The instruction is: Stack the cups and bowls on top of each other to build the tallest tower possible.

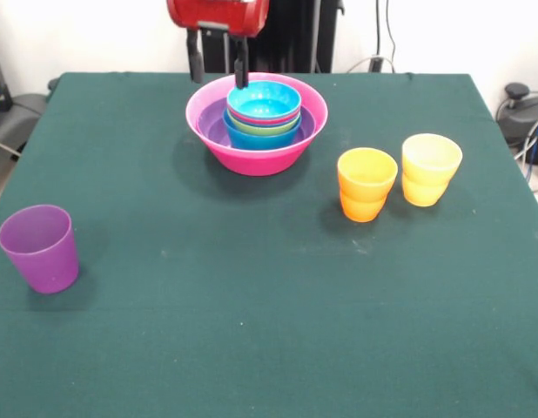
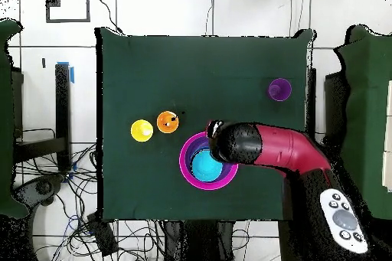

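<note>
The green counter (image 1: 252, 331) is mostly bare: in the front view the whole half toward 6 o'clock is open, with only the purple cup (image 1: 40, 247) near the 9 o'clock edge. The overhead view puts that cup (image 2: 279, 89) at about 2 o'clock, close to the counter's side edge.

The red arm (image 2: 268, 147) shows fully only from overhead, reaching in from 4 o'clock and covering part of the tower's rim; the front view gives just its red end and the jaws (image 1: 218, 63), two dark fingers hanging apart and holding nothing, at the tower's far rim.

The tower (image 1: 256, 124) sits toward 12 o'clock in the front view, well clear of the edges. Its base is the wide hot-pink bowl (image 1: 252, 158), with a purple bowl (image 1: 215, 131) nested inside, then blue, green and red-pink rims, and a cyan bowl (image 1: 263, 101) on top. Overhead shows only the pink and purple rings and the cyan centre (image 2: 205, 166).

The orange cup (image 1: 366, 184) and yellow cup (image 1: 430, 169) stand upright just beside each other at 3 o'clock from the tower, apart from it.
</note>
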Controlling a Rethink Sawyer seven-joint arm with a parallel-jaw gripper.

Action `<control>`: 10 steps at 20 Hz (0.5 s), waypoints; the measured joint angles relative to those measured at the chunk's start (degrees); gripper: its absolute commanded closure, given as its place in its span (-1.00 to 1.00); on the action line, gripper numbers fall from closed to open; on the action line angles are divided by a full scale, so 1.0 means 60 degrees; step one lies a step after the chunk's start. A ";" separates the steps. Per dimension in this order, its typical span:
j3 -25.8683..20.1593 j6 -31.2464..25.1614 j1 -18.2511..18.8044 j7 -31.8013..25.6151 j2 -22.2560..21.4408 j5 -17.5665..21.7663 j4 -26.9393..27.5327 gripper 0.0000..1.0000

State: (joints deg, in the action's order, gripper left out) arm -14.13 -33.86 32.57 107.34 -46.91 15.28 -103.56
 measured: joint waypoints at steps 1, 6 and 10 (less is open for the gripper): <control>-0.0006 -0.0135 -0.0067 0.0000 0.0266 0.0008 0.0447 -1.00; -0.0039 -0.0393 -0.0182 0.0000 0.0757 0.0168 0.1272 -1.00; -0.0069 -0.0585 -0.0264 0.0000 0.1273 0.0362 0.2051 -1.00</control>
State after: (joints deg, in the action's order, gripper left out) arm -14.54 -37.37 30.99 107.34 -39.27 17.45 -91.25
